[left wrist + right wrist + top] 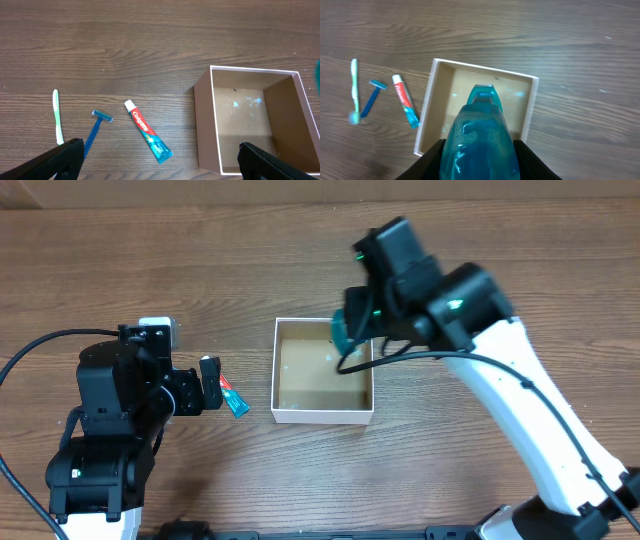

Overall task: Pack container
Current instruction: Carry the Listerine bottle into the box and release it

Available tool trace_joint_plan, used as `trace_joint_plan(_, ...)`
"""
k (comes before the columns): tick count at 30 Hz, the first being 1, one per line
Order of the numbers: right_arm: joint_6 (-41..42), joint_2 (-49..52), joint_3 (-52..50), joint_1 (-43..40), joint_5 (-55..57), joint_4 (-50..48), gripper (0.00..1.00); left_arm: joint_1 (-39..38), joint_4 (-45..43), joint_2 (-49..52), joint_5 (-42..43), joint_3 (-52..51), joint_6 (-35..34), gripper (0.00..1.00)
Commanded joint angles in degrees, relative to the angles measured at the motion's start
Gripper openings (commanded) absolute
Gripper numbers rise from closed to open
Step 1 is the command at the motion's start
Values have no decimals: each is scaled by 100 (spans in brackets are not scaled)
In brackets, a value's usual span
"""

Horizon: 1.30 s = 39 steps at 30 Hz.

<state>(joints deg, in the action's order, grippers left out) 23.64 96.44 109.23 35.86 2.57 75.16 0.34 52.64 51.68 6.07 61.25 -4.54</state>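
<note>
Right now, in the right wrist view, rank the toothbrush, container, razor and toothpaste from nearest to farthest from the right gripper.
1. The container, directly beneath the right gripper and its teal bottle.
2. The toothpaste, just left of the container.
3. The razor, farther left.
4. The toothbrush, leftmost.

The overhead camera is fixed above the worktop (pixel 200 260) and faces straight down from the greatest height. It takes in the left arm (pixel 110 410), the right arm (pixel 520 390) and the container (pixel 322 417).

The left wrist camera looks down at a slight slant from mid height, with the left jaws in its lower corners.

The right wrist camera looks steeply down from nearer the container. A bottle (pixel 477 140) between the right jaws fills its lower centre.

All three views share the container and the toothpaste tube (pixel 148 131). Both wrist views share the razor (pixel 95 131) and the toothbrush (pixel 57 117).
</note>
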Motion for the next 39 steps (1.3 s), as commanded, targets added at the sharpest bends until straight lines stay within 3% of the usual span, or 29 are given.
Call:
trace_joint_plan(1, 496, 505, 173, 372, 404, -179, 4, -37, -15, 7, 101, 160, -59, 100)
trace_joint_plan(15, 859, 2218, 173, 507, 389, -1211, 4, -37, -17, 7, 101, 160, -59, 100)
trace_joint_plan(22, 852, 2398, 173, 507, 389, -1322, 5, -37, -17, 7, 101, 160, -59, 100)
trace_joint_plan(24, 855, 2398, 173, 507, 385, -1338, 18, -37, -17, 7, 101, 157, -59, 100)
trace_joint_plan(26, 852, 2398, 173, 507, 380, -1329, 44, -37, -17, 7, 101, 157, -59, 100)
trace_joint_plan(29, 855, 2398, 173, 507, 380, -1287, 70, -37, -17, 7, 98, 157, -57, 100)
trace_joint_plan(31, 852, 2398, 173, 507, 380, -1270, 76, -37, -17, 7, 98, 157, -57, 100)
trace_joint_plan(39, 682, 2321, 186, 533, 382, -1226, 80, -37, -15, 223, 101, 157, -59, 100)
